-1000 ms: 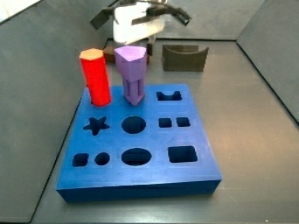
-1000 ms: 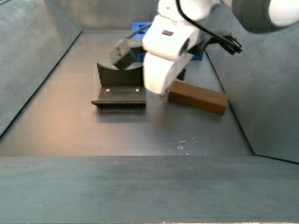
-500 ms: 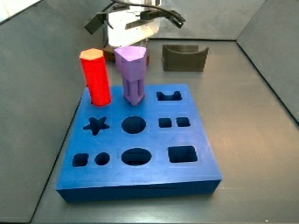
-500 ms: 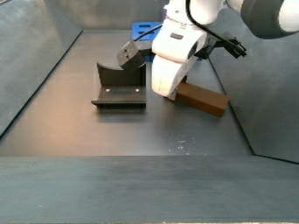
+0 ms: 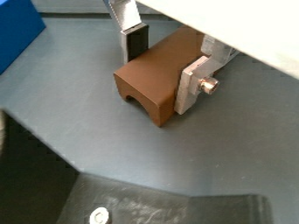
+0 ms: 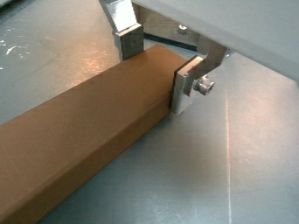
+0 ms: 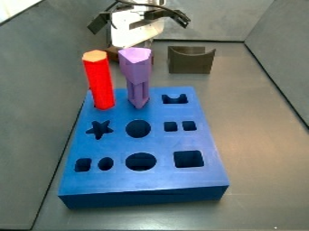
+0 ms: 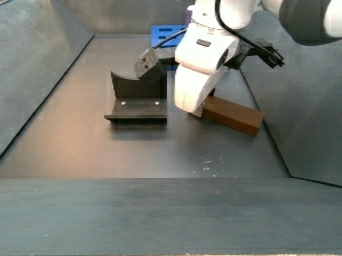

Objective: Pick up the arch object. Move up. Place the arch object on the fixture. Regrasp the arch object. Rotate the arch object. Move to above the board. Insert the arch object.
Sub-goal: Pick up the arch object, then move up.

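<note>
I see my white arm [image 8: 214, 45] reaching down low, the tool [image 5: 163, 63] with its silver plate fingers [image 5: 194, 83] closed on the long brown arch-notched block [image 6: 82, 131].

Gripper [image 5: 163, 66] straddles the arch object [image 5: 158, 79]; fixture [image 8: 135, 95] stands just beside.

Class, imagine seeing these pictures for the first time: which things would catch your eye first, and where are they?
Likely first: the red hexagonal peg and purple pentagonal peg, upright at the far end of the blue board. Next, the white arm's gripper straddling the brown arch object lying on the grey floor, one finger on each side. The dark fixture stands beside it.
</note>
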